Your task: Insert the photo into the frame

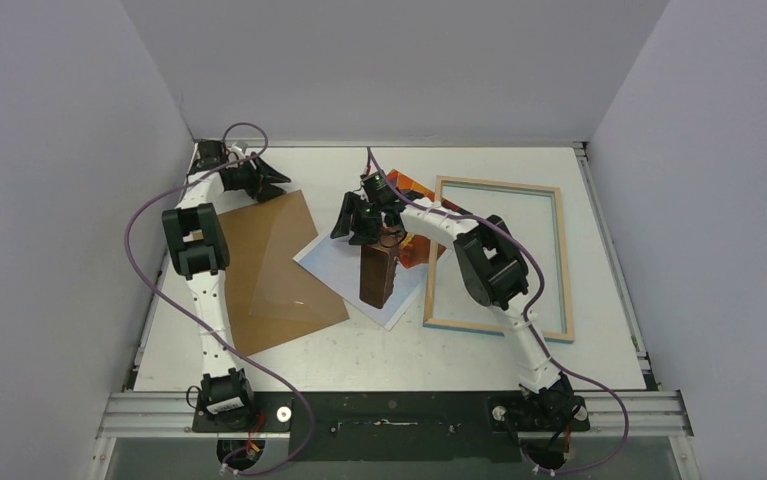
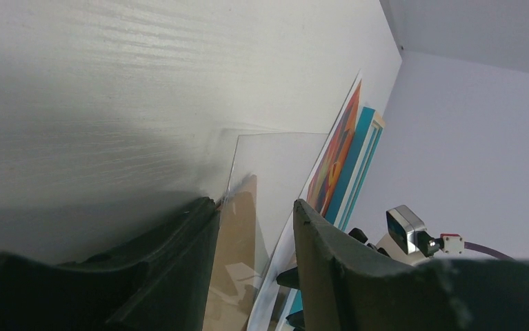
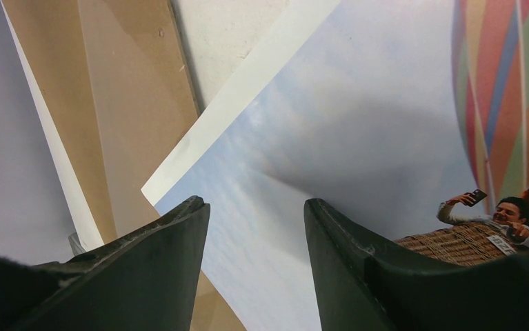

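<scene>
The photo (image 1: 334, 262) lies flat at the table's middle, with blue sky, a brown basket and the orange balloon toward the far side. It fills much of the right wrist view (image 3: 358, 124). The frame (image 1: 499, 184) lies flat to its right, wood-coloured side up, overlapping the photo's right part. Its turquoise edge shows in the left wrist view (image 2: 358, 162). My right gripper (image 1: 355, 230) is open and empty, just above the photo's sky area (image 3: 256, 203). My left gripper (image 1: 277, 182) is open and empty at the far left, by the far corner of the backing board (image 2: 254, 203).
A plain brown backing board (image 1: 259, 300) lies left of the photo, and the photo's left corner overlaps it (image 3: 130, 103). A clear sheet (image 1: 284, 250) rests on the board and also shows in the left wrist view (image 2: 275, 165). Grey walls enclose the table on three sides.
</scene>
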Robot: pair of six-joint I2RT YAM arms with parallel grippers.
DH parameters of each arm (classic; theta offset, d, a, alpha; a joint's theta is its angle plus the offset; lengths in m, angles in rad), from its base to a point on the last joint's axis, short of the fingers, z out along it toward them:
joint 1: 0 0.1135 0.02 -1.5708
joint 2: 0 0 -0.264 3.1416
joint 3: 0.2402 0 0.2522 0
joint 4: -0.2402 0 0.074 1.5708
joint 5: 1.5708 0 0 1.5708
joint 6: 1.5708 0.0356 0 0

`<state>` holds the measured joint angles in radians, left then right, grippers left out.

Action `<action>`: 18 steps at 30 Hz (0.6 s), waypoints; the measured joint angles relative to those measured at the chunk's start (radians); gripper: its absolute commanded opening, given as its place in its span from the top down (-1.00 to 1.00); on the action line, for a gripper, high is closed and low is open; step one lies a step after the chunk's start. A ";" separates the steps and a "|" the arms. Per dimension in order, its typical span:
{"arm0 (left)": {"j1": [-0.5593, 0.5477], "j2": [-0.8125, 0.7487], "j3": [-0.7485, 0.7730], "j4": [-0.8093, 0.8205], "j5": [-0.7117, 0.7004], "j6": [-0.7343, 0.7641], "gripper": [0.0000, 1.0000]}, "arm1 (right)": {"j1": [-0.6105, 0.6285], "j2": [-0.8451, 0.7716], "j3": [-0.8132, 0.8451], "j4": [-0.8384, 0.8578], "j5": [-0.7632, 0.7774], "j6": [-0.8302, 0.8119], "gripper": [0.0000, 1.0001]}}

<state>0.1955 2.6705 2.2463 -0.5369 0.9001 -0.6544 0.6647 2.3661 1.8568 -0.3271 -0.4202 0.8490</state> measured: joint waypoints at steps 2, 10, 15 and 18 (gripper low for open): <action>0.001 0.000 -0.018 0.035 0.017 -0.016 0.16 | 0.000 0.000 0.000 -0.001 0.001 0.000 -0.09; 0.000 -0.002 -0.085 0.175 0.077 -0.077 0.19 | 0.000 0.000 0.000 -0.001 0.000 0.000 -0.09; 0.000 -0.016 -0.121 0.214 0.077 -0.066 0.39 | 0.000 0.000 0.000 -0.002 0.000 0.001 -0.08; -0.002 -0.024 -0.143 0.233 0.071 -0.050 0.51 | 0.000 0.000 0.000 -0.001 0.000 0.000 -0.08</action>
<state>0.1940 2.6469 2.1029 -0.3038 0.9714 -0.7048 0.6651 2.3661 1.8568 -0.3283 -0.4198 0.8494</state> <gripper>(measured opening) 0.306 0.542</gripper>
